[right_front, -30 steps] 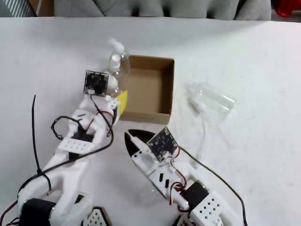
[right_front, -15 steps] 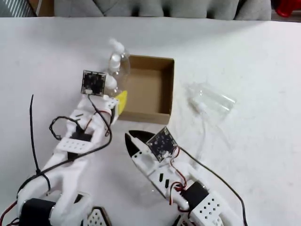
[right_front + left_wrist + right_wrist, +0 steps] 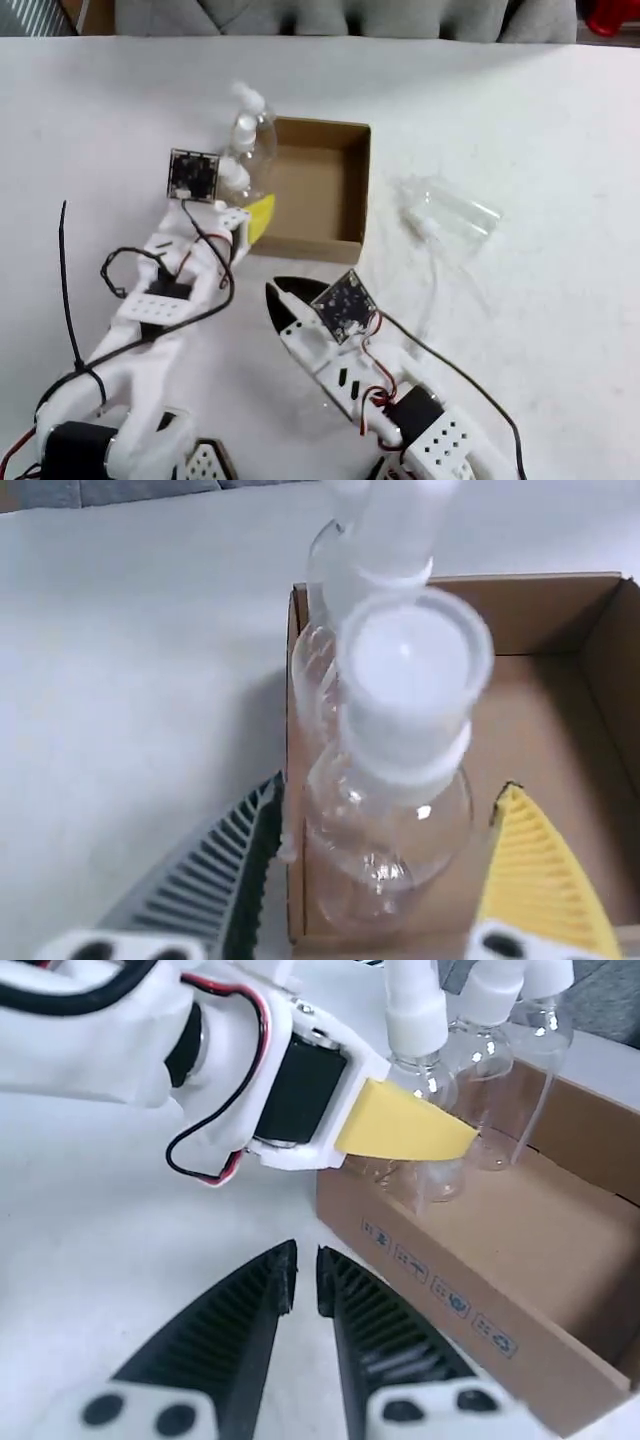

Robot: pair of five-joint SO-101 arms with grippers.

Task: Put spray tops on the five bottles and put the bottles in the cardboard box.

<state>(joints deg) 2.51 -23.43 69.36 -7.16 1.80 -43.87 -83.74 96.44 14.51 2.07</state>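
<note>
Our left gripper is open around a bottle standing in the cardboard box, at its 9 o'clock side. Our right gripper is almost closed and empty, at the box's 6 o'clock.

The black right claw, almost closed, hangs over the tabletop beside a cardboard box holding 3 bottles, a yellow finger in front of 1.

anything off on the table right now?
Yes. Right of the cardboard box, a clear bottle lies on its side on the table, and a spray top lies by it with its tube trailing. The left gripper also straddles the box's wall, one finger outside and one inside, around a capped bottle.
</note>
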